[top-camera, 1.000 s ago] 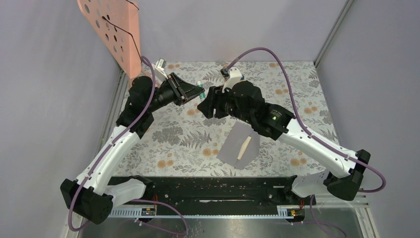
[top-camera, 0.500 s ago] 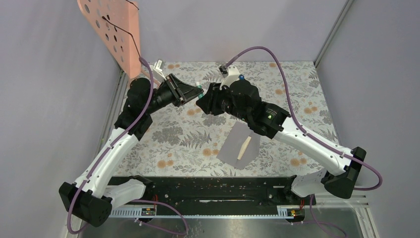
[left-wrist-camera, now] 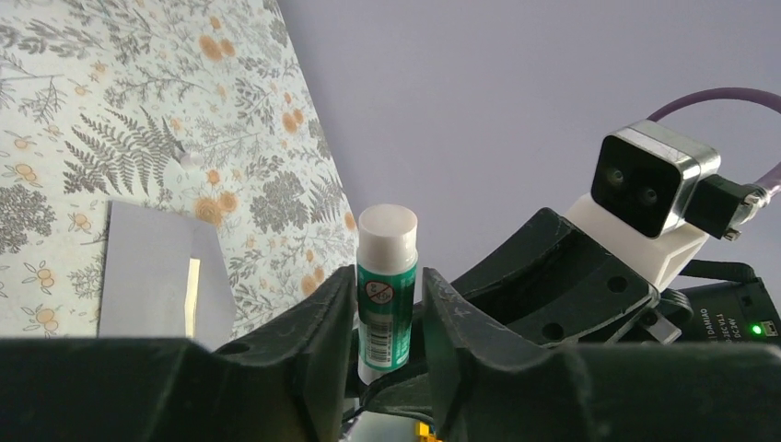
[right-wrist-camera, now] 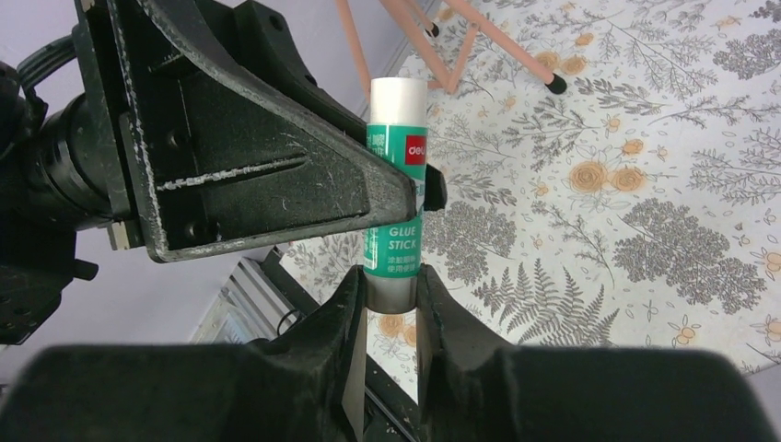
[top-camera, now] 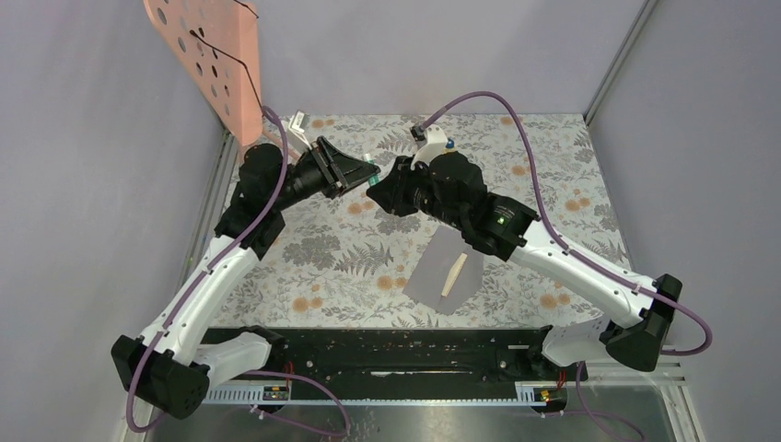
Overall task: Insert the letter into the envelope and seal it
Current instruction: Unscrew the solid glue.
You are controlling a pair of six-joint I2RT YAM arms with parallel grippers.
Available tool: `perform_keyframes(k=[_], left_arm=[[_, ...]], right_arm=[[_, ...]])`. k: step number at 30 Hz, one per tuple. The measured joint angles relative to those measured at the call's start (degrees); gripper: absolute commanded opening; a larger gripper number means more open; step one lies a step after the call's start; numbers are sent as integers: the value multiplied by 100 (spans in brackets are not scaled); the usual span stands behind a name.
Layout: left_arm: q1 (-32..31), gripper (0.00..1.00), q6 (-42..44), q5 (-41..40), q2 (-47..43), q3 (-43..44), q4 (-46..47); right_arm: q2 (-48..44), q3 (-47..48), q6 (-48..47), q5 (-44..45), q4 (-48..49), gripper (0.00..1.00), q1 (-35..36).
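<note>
Your right fingers (right-wrist-camera: 345, 354) have just closed on the glue stick (right-wrist-camera: 397, 157) that your left fingers (left-wrist-camera: 313, 341) are letting go of; uncapping for sealing probably follows.

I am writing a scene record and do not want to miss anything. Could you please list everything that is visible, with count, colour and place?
glue stick: one, green and white, in the air over the far part of the table
envelope: one, grey-lilac, flat on the table under the right arm
cream strip: one, cream, on the envelope
perforated panel: one, pink, far left corner
table cover: one, white with grey ferns and orange flowers
cables: two, purple, one per arm
left gripper: one, black, opening around the glue stick
right gripper: one, black, shut on its other end
</note>
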Motion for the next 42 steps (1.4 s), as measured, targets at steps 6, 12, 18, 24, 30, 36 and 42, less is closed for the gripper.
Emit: perform_keyframes(k=[6, 12, 18, 24, 30, 36, 42], left_arm=[[-7, 31, -74, 203, 157, 0, 9], [-7, 16, -85, 254, 164, 0, 26], [-9, 39, -9, 251, 164, 0, -15], [-9, 31, 66, 251, 184, 0, -170], [-15, 25, 90, 286, 232, 7, -214], [-17, 38, 103, 326, 262, 20, -210], [-17, 29, 90, 339, 304, 31, -205]], right_arm=[[-31, -105, -2, -4, 13, 0, -4], [-33, -105, -2, -9, 52, 0, -11], [-33, -79, -7, -151, -72, 0, -72], [-33, 31, -48, -308, -490, 0, -160], [-33, 118, -131, -382, -748, 0, -186], [-13, 192, -173, -474, -817, 0, -201], [35, 232, -177, -654, -822, 0, -205]])
